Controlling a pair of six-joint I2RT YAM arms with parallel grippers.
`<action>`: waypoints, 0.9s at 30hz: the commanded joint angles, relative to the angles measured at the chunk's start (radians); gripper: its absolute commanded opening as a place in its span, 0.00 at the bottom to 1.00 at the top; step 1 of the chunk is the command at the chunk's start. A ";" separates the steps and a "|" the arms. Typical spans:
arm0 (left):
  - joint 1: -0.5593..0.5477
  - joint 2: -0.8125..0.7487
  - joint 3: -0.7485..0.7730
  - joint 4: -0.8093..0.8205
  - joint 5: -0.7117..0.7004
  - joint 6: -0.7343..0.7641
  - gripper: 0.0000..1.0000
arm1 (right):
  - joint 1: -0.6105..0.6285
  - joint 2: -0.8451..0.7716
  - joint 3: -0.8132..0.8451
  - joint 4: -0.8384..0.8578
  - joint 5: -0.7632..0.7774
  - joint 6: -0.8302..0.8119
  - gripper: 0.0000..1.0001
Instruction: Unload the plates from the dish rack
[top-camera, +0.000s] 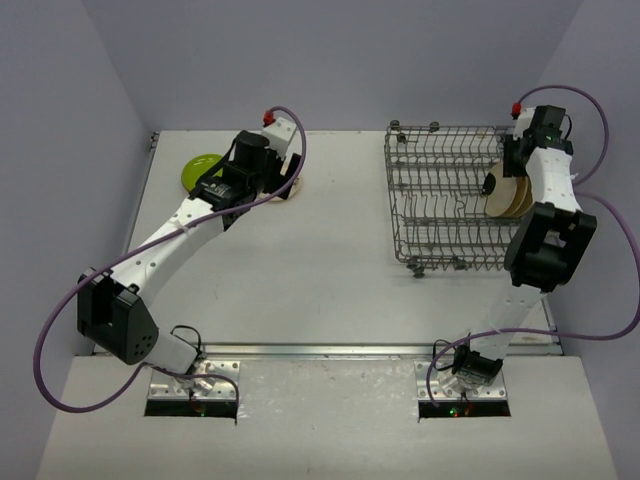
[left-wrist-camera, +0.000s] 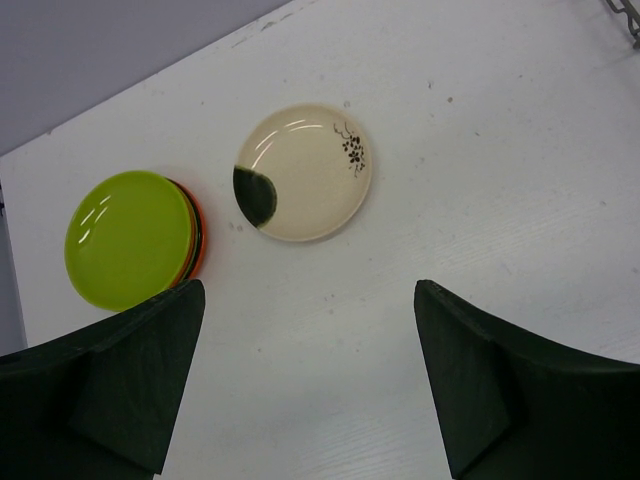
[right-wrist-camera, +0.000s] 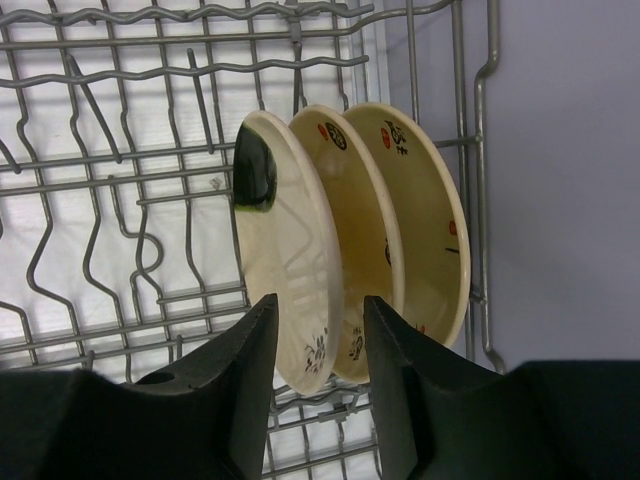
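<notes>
Right gripper (right-wrist-camera: 320, 320) is inside the dish rack (top-camera: 440, 200), far right on the table (top-camera: 350, 270). Its jaws are narrow, straddling the lower rim of the leftmost of 3 upright beige plates (right-wrist-camera: 285, 250) at the rack's right end; can't tell if they're clamping. Left gripper (left-wrist-camera: 308, 330) is spread wide and holds nothing, above the far-left table. Below it, a lime green plate (left-wrist-camera: 125, 235) is stacked on an orange plate (left-wrist-camera: 197, 245), with 1 flat beige plate (left-wrist-camera: 305, 170) just beside them.
</notes>
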 joint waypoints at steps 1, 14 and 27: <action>-0.008 -0.047 -0.010 0.060 -0.005 0.004 0.84 | -0.004 -0.058 0.001 0.043 0.021 -0.025 0.41; -0.008 -0.062 -0.032 0.084 -0.005 0.012 0.84 | -0.004 0.022 -0.001 0.055 0.060 -0.056 0.35; -0.008 -0.063 -0.033 0.087 -0.011 0.013 0.84 | -0.004 -0.018 -0.051 0.053 0.020 -0.041 0.02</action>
